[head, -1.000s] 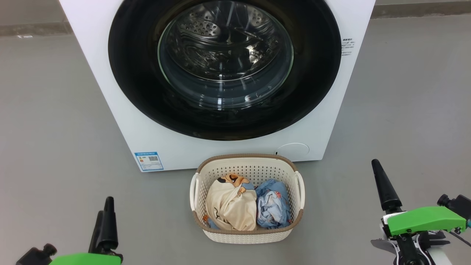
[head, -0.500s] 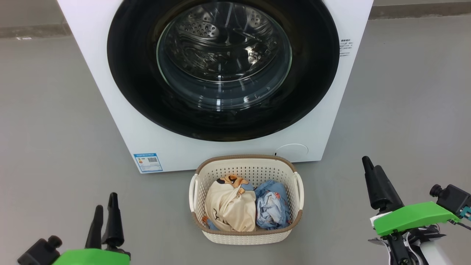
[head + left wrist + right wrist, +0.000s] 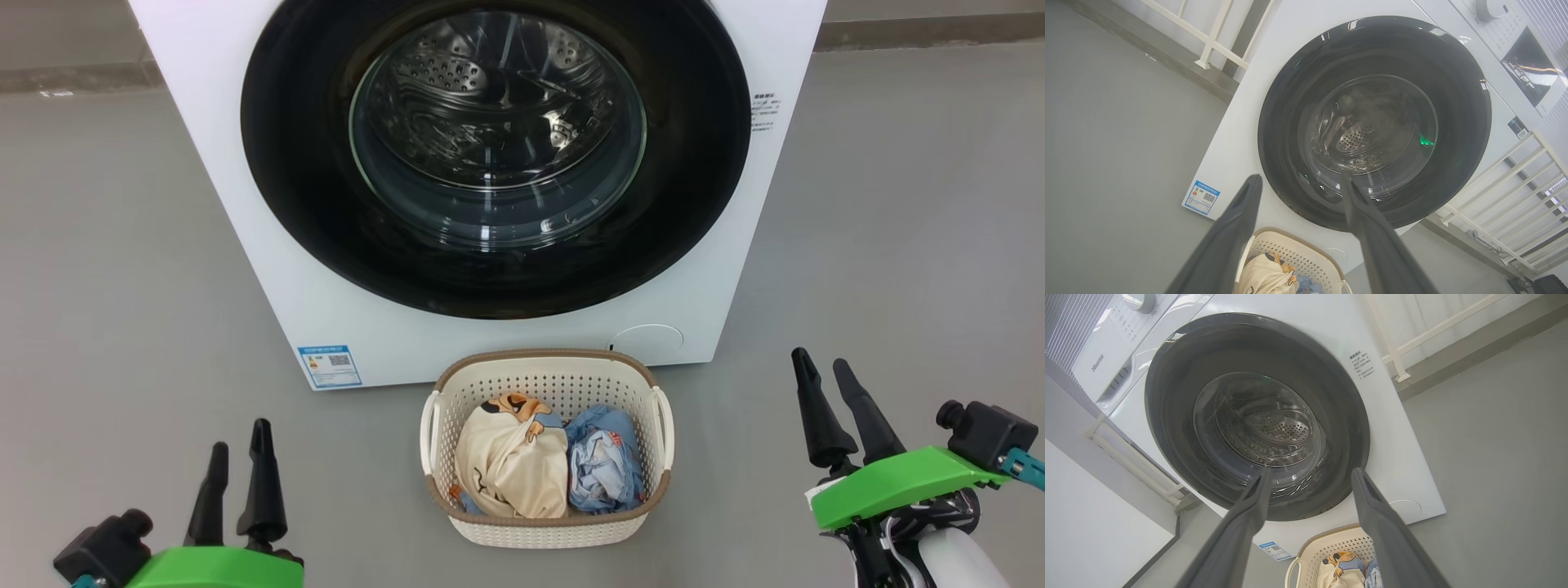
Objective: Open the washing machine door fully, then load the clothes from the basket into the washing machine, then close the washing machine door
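Observation:
The white washing machine (image 3: 245,204) stands ahead with its round black-rimmed door (image 3: 310,220) shut flat against the front; the steel drum shows through the glass bowl (image 3: 498,131). On the floor before it sits the cream basket (image 3: 545,527), holding the cream printed garment (image 3: 510,461) on the left and the light blue garment (image 3: 602,465) on the right. My left gripper (image 3: 239,434) hangs open at the lower left, well apart from the basket. My right gripper (image 3: 820,365) is open at the lower right. Both hold nothing. The door (image 3: 1290,122) (image 3: 1180,428) also faces both wrist cameras.
Grey floor (image 3: 106,286) spreads on both sides of the machine. A blue label sticker (image 3: 329,366) marks the machine's lower left front. White railings (image 3: 1506,179) (image 3: 1412,339) stand beside and behind the machine. A control panel with a dial (image 3: 1141,300) tops it.
Both grippers have kept their fingers apart. The right gripper shifted left; the left rose a little. The camera tilted slightly.

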Tool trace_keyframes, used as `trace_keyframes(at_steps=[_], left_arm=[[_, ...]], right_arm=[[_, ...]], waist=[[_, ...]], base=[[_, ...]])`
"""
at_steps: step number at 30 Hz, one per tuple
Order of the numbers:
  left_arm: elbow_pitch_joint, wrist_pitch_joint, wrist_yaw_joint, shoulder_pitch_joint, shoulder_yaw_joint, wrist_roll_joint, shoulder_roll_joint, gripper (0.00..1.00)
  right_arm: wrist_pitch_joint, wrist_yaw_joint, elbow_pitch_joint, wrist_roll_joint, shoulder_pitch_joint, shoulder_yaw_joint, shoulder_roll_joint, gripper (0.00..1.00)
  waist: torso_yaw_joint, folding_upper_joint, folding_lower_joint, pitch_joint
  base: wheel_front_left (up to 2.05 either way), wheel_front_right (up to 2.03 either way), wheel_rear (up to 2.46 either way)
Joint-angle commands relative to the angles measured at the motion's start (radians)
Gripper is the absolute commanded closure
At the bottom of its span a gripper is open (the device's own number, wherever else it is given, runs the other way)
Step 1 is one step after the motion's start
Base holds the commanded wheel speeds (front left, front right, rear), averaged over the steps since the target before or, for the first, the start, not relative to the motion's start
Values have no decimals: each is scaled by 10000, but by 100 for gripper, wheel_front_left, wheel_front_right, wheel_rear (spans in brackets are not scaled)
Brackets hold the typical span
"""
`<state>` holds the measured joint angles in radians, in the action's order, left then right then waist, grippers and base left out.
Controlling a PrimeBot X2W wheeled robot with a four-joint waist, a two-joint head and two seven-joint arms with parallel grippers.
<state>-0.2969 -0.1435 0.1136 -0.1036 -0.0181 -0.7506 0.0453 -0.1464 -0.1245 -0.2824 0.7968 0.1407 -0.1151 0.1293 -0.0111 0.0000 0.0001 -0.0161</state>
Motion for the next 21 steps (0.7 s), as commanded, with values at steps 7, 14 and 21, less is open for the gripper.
trace_keyframes(at_steps=[7, 14, 21], left_arm=[[88, -370, -7, -580, 183, 1005, 166, 0], [-40, -580, -65, -664, 113, 1958, 200, 0], [-164, -761, -96, -783, 82, 2685, 218, 0]], right_arm=[[-353, -48, 140, -1221, 693, -203, 151, 0], [-560, -52, 121, -2000, 804, -324, 196, 0], [-738, -55, 119, -2567, 918, -437, 234, 0]], waist=[[-3, 0, 0, -60], [2, 0, 0, -68], [-4, 0, 0, -46]], base=[[0, 0, 0], [0, 0, 0], [0, 0, 0]])
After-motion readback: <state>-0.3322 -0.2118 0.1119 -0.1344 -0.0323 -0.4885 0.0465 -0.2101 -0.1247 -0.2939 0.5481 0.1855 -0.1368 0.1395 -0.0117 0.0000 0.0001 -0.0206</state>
